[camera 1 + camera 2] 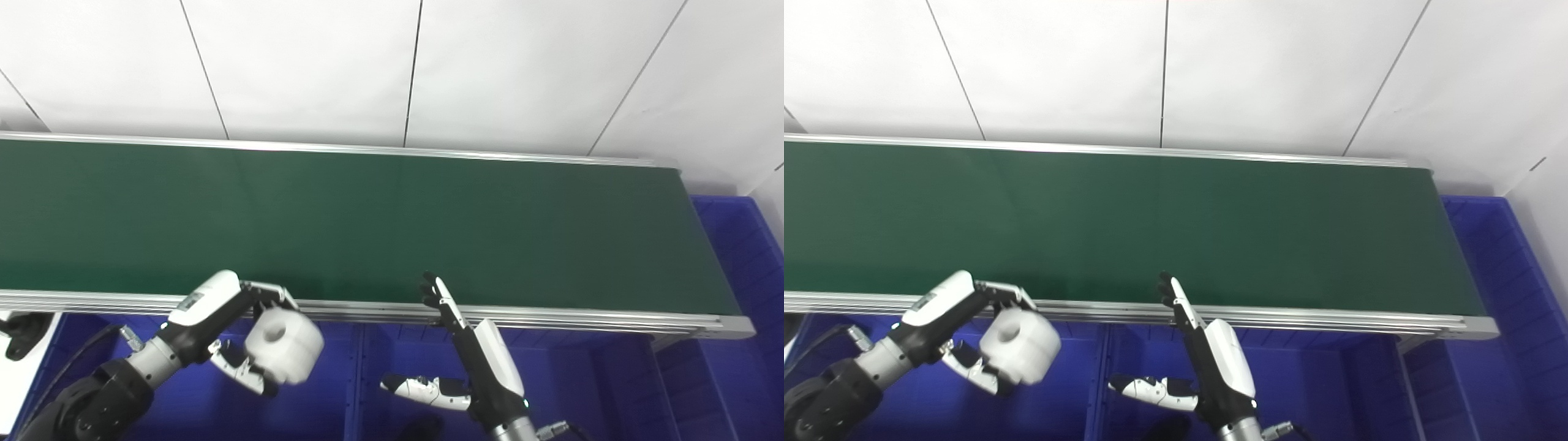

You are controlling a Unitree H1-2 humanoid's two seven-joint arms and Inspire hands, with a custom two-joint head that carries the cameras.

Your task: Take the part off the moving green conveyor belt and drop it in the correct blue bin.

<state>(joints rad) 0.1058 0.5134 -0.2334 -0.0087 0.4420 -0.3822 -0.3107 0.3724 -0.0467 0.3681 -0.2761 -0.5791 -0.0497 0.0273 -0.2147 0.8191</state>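
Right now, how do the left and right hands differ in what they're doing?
The left hand is shut on a white cylindrical part with a round hole in its end, held over the blue bin below the belt's near rail; the right hand holds nothing. The left hand's fingers curl around the part; the right hand's fingers point straight up toward the green conveyor belt, thumb out sideways. Both sit on the near side of the belt.

Conveyor belt (367,214): I lose its left end past the picture's edge.
White part (283,345): slightly blurred; I can't make out how much of its far side the left robot hand (245,343) covers.
Left arm: cut off at the bottom-left corner.
Right robot hand (453,361): its wrist runs off the bottom edge.
Blue bins (392,367): their floors are cropped; I can't tell the contents.
Dark shape (419,427) at the bottom edge: unidentifiable.
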